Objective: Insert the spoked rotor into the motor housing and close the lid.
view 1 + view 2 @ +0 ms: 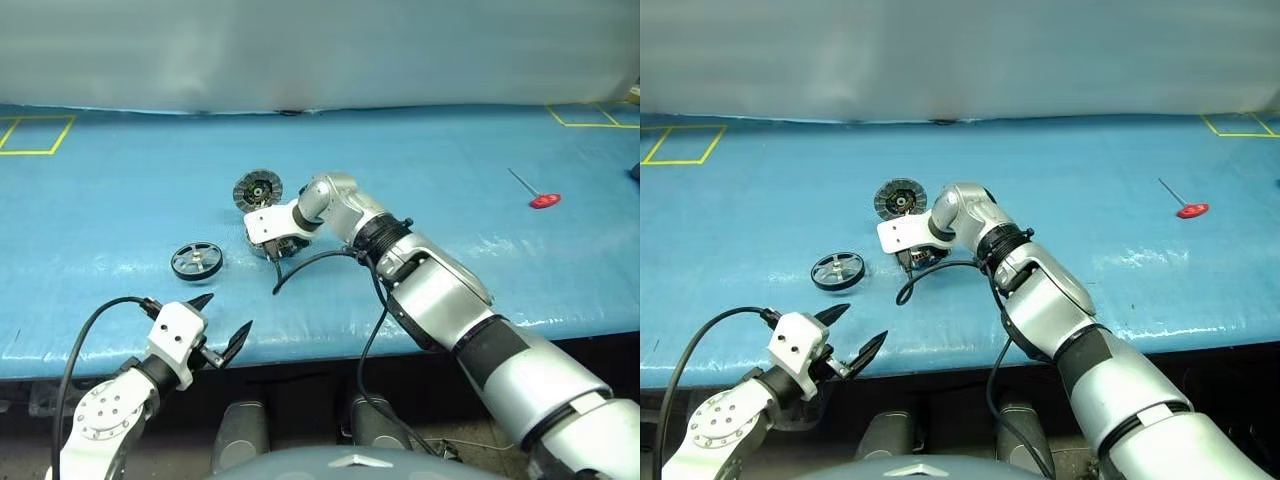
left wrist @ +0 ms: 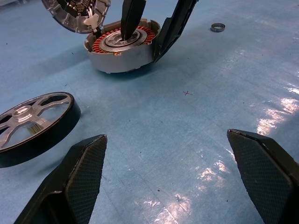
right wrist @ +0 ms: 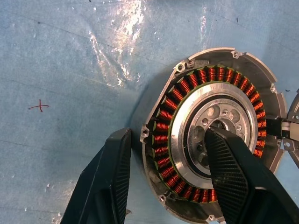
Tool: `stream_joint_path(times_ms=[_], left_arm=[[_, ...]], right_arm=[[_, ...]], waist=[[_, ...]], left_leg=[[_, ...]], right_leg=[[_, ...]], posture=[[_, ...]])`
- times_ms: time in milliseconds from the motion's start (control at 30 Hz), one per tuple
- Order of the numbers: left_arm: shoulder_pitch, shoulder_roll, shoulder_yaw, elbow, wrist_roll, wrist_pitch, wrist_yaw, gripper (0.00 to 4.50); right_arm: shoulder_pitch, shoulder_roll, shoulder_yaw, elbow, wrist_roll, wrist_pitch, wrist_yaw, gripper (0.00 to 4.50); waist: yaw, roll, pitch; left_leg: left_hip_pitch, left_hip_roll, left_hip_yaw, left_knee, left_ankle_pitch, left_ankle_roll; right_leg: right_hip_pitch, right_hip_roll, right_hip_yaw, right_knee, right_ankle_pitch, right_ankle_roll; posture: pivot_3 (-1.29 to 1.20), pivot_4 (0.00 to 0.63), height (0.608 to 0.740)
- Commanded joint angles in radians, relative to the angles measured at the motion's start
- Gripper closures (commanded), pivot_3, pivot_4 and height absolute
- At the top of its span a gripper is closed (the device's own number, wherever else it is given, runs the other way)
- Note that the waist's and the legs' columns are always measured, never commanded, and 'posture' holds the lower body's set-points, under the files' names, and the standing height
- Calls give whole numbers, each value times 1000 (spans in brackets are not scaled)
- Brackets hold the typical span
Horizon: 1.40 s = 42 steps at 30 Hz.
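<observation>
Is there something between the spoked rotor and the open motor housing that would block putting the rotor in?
Yes. The right tool straddles the motor housing wall: one finger stands in the hub, the other outside. The path over the blue table from the spoked rotor looks free; the lid is open.

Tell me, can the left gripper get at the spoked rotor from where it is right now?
Probably yes. The left gripper is open, and the spoked rotor lies flat on the blue table just ahead of it with nothing between them. The right gripper is busy at the motor housing, off to the side.
</observation>
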Motion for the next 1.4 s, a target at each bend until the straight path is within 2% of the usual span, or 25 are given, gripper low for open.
stream_joint_path(times_ms=[33, 233, 367, 567, 800, 1200, 1400], left_arm=[[-3, 1, 5, -8, -11, -3, -6, 0], [-9, 3, 3, 1, -17, 4, -11, 0], [-23, 4, -3, 10, -18, 10, -15, 0], [-47, 6, -12, 20, -20, 24, -29, 0], [-68, 10, -19, 23, -19, 38, -37, 0], [-65, 5, -17, 19, -17, 44, -37, 0], [-63, 1, -20, 20, -16, 43, -35, 0]], right_arm=[[84, -7, 24, -76, 10, 48, 90, 2455], [293, -72, 33, -405, 35, 193, 139, 2455], [415, -112, 36, -607, 39, 305, 142, 2455], [541, -143, 53, -808, 50, 414, 124, 2455], [567, -137, 80, -842, 37, 404, 68, 2455], [548, -173, 146, -867, 47, 326, 112, 2455], [534, -154, 119, -859, 69, 350, 90, 451]], waist=[[0, 0, -1], [1, 1, -10], [0, 2, -11], [1, 2, -13], [-3, -1, -15], [-3, -1, -16], [-1, -1, -16]], left_leg=[[0, 0, 0, 0, 0, 0], [3, 0, 0, 0, -1, 0], [12, 1, 0, -1, -1, -1], [17, 2, 0, 0, -2, -2], [17, 3, 0, -1, -3, -3], [17, 7, 1, -2, -6, -7], [16, 13, 1, -1, -8, -10]], right_leg=[[0, 0, 0, 0, 0, 0], [1, 0, 0, 0, -1, -1], [5, 0, 0, 0, -4, 3], [10, 0, -1, 1, -5, 3], [9, 1, -1, 0, -6, 1], [7, 5, -1, 0, -7, -2], [5, 12, 0, 0, -9, -5]], posture=[[0, 150, 740], [0, 150, 740], [0, 150, 740], [0, 150, 740], [0, 150, 740], [0, 150, 740], [0, 150, 740]])
